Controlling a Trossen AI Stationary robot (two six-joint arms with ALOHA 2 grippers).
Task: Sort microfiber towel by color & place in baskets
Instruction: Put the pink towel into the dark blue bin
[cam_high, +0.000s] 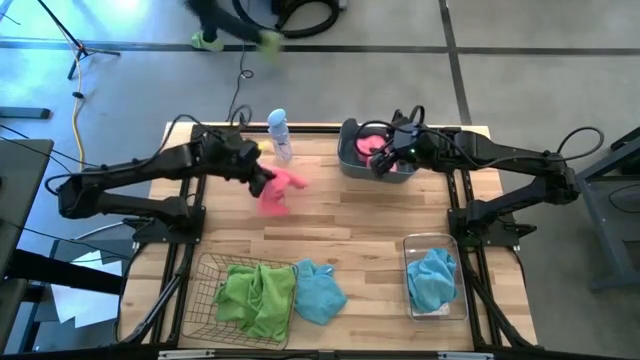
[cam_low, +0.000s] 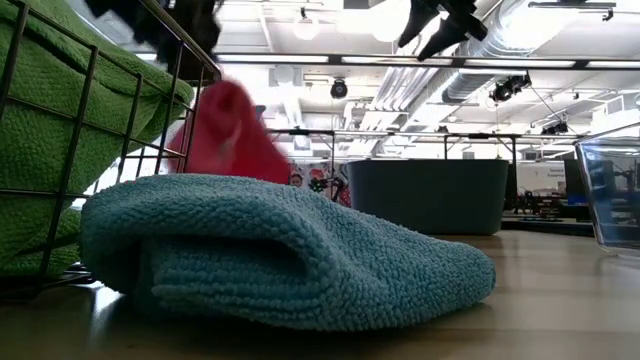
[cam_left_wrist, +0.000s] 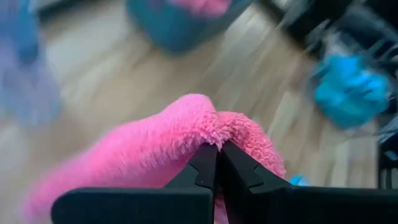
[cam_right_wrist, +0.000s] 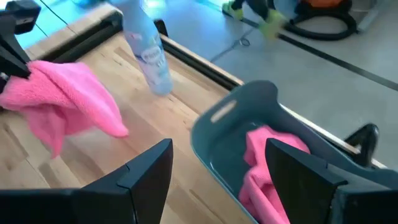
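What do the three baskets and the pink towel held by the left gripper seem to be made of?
The wire basket looks like thin dark metal rods in an open grid. The grey-blue tub seems to be matte moulded plastic, with smooth opaque walls and a cut-out handle. The clear bin looks like transparent glossy plastic. The pink towel, pinched in the left gripper, appears to be fuzzy microfibre cloth.

wire basket (cam_high: 205, 290): holds green towel (cam_high: 256, 295) | blue-grey tub (cam_high: 350, 160): pink towel (cam_high: 370, 142) inside | clear bin (cam_high: 412, 245): blue towel (cam_high: 432, 277) inside
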